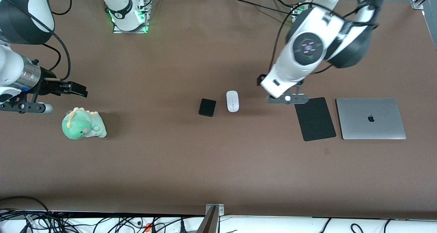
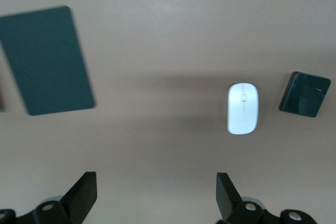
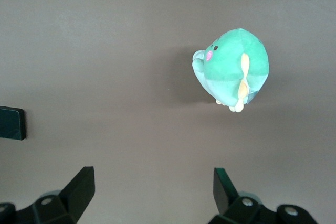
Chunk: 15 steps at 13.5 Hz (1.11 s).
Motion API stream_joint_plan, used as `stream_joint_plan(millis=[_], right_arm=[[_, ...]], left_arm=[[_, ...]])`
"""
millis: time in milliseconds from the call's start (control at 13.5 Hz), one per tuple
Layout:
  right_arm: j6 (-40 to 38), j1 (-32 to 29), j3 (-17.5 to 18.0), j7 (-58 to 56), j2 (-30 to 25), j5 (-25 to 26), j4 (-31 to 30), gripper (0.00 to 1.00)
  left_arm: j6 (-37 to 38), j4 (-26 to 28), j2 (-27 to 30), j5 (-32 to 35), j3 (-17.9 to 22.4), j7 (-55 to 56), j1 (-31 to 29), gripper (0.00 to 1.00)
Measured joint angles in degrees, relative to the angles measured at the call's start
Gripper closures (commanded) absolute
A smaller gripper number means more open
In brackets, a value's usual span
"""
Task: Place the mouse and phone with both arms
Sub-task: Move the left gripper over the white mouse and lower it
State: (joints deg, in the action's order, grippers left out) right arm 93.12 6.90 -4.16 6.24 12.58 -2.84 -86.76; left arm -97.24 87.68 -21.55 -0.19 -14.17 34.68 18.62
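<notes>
White mouse [image 1: 232,101] and black phone [image 1: 207,107] lay mid-table, well off every edge; left gripper [image 2: 156,192] hung beside the mouse and right gripper [image 3: 152,190] near the plush dinosaur [image 1: 83,124], both wide open and empty, needing centring before descent

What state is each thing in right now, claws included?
mouse: flat on the table, untouched, beside the phone.
phone: flat, untouched.
laptop: lid closed.
mouse pad: flat, bare, beside the laptop.
plush dinosaur: on the table.
left claw: open, empty, above the table.
right claw: open, empty, near the dinosaur.
</notes>
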Motion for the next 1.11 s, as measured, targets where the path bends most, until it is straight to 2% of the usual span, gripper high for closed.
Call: stream_joint_plan(millis=[443,961,1108], right_arm=[[-0.6,0.0,0.0,0.0,0.0,0.2,-0.1,0.00],[-2.3,0.0,0.0,0.0,0.0,0.3,-0.1,0.00],[-2.4,0.0,0.0,0.0,0.0,0.3,-0.1,0.00]], left_arm=[[-16.6,6.7,-8.1,0.1,0.0,10.6,7.1,0.00],[-26.9,7.7,-16.4,0.3,0.3,17.0,11.5,0.00],[-28.3,7.7,-17.9,2.3,0.4,17.9,11.9,0.00]])
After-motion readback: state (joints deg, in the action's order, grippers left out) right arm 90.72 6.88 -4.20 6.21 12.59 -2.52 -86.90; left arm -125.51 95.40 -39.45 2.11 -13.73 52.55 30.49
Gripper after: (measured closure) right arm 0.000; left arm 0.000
